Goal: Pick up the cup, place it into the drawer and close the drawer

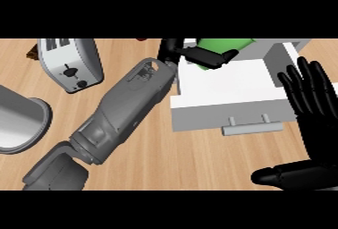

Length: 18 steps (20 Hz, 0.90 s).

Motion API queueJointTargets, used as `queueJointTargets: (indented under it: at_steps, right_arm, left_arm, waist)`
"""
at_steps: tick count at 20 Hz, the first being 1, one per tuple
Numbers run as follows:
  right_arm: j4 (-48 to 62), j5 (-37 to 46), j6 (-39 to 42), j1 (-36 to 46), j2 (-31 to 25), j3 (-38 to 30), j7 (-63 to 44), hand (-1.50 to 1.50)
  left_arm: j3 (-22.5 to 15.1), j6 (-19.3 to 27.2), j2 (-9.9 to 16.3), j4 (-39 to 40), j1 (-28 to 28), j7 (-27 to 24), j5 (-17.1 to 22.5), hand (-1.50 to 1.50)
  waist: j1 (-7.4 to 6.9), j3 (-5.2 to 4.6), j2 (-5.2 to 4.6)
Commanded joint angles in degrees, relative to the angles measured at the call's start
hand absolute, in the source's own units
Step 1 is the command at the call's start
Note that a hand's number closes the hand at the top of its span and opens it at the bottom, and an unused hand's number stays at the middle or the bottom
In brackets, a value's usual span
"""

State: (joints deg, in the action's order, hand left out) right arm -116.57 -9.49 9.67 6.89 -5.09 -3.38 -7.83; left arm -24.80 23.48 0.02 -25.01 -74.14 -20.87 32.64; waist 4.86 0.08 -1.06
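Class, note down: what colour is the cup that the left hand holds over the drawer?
Green; the cup shows in the head view.

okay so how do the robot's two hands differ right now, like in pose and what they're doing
The left hand is curled round the green cup, while the right hand holds nothing. The left hand's fingers are bent; the right hand's are straight and spread, pointing up. The left hand is over the open white drawer near the view's top; the right hand rests at the right edge, beside the drawer. Both hands are black.
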Motion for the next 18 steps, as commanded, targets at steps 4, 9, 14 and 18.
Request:
queueJointTargets:
  at_steps: [4,9,14,18]
  right_arm:
    - [2.89,-2.72,2.77,-0.42,-1.23,-2.01,2.67,-1.50]
    - [1.42,-1.66,1.74,1.63,-0.62,-0.21,1.00,-1.50]
    - [1.70,-1.85,1.52,0.89,1.30,1.33,2.07,-1.50]
    - [0.70,-5.70,3.36,-0.18,0.13,-0.22,0.84,-1.50]
  left_arm:
    - [-8.30,4.59,-0.02,2.79,-1.57,1.79,0.48,1.50]
    - [-9.64,4.17,-0.02,4.19,-2.14,2.31,2.37,-1.50]
    - [-8.37,3.32,-0.01,0.24,-3.25,1.55,7.34,-1.50]
    - [-6.82,2.23,-0.02,-2.72,-1.51,-3.81,10.95,-1.50]
  waist:
    - [1.79,0.09,-0.40]
    - [2.00,0.02,-0.63]
    - [1.28,0.00,-0.35]
    - [0.23,-0.02,0.04]
